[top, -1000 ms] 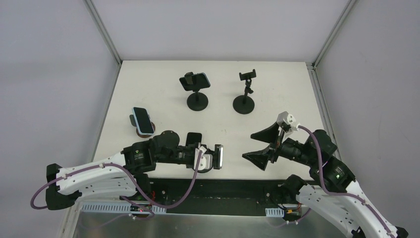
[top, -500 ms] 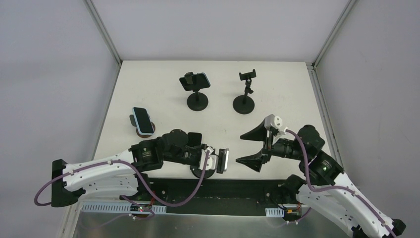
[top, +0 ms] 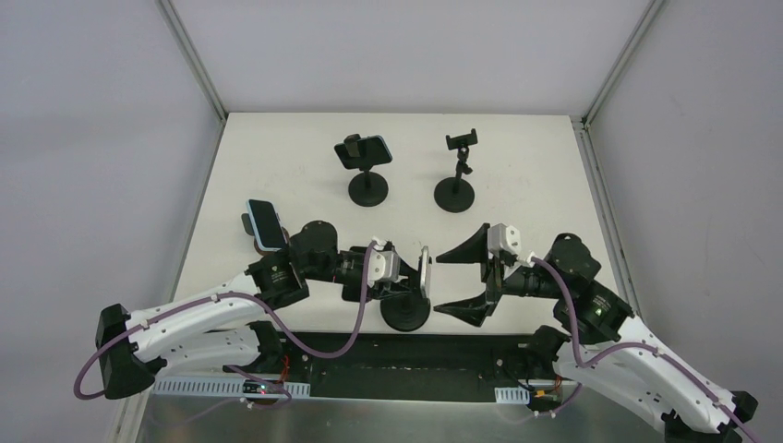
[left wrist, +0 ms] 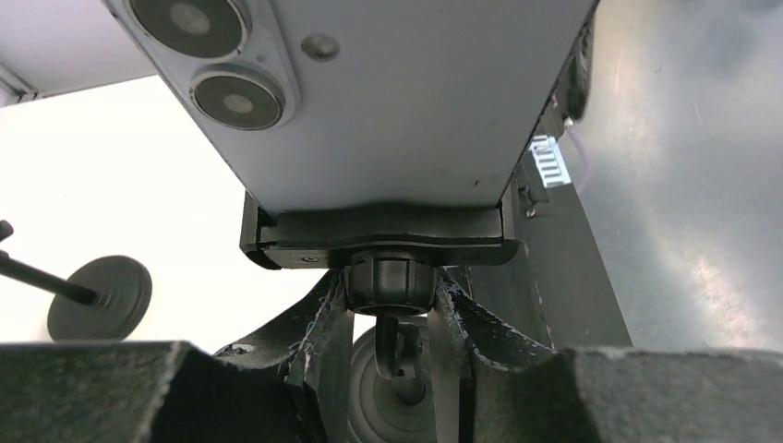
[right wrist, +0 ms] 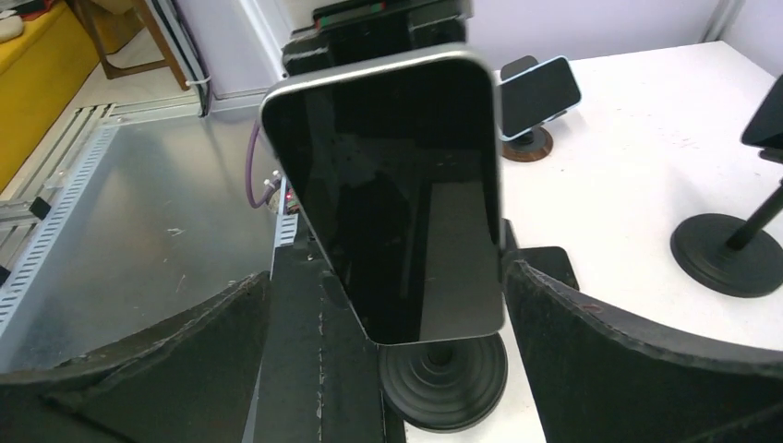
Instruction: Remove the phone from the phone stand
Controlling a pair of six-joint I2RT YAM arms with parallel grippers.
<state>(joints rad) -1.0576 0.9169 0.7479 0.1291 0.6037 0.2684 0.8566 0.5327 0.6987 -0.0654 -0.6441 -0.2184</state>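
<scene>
Top cam high at rear, looks down on table (top: pixel 277 166); both wrist cams close-up on same phone (left wrist: pixel 397 101), opposite faces.

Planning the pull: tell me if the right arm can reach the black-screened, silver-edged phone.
Likely yes: the right gripper stands open facing the silver-edged phone, nothing between; the left gripper grips the black phone stand below.

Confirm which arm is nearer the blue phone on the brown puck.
Left. Left arm passes just right of the blue phone; right arm sits well right, beyond the held stand.
</scene>
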